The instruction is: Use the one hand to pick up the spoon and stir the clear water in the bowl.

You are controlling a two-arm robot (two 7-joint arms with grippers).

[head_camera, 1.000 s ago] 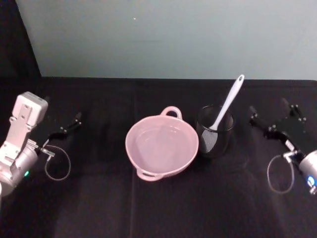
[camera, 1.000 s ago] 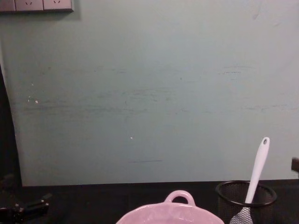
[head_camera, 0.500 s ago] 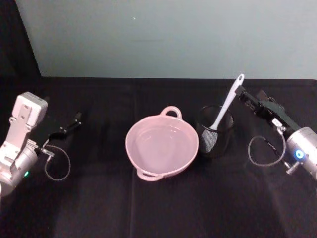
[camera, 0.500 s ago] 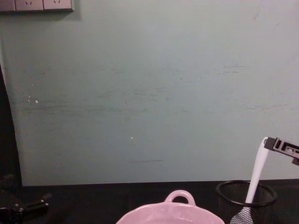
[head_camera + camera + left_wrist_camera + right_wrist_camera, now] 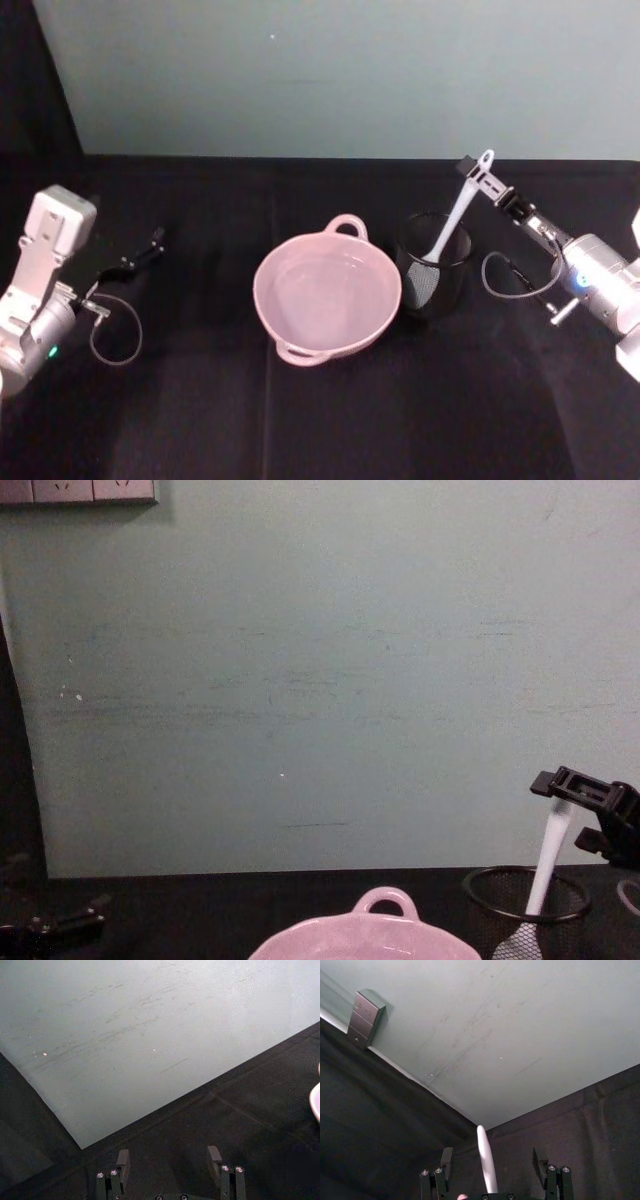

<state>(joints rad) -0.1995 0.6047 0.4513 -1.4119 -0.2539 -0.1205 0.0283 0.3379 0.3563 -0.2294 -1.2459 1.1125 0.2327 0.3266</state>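
The white spoon stands tilted in a black wire-mesh cup, blade down, handle end up. My right gripper is open around the top of the handle. In the right wrist view the handle rises between the two fingers with a gap on each side. From the chest view the right gripper straddles the spoon above the cup. The pale pink bowl sits left of the cup, holding clear water. My left gripper rests open at the far left.
A black cloth covers the table, and a pale green wall stands behind it. The bowl's loop handle points toward the wall. Looped cables hang near each wrist. The bowl's rim shows at the edge of the left wrist view.
My right gripper has swung in from the right to the spoon's handle top, its fingers now on either side of it. The left arm, bowl and cup have not moved.
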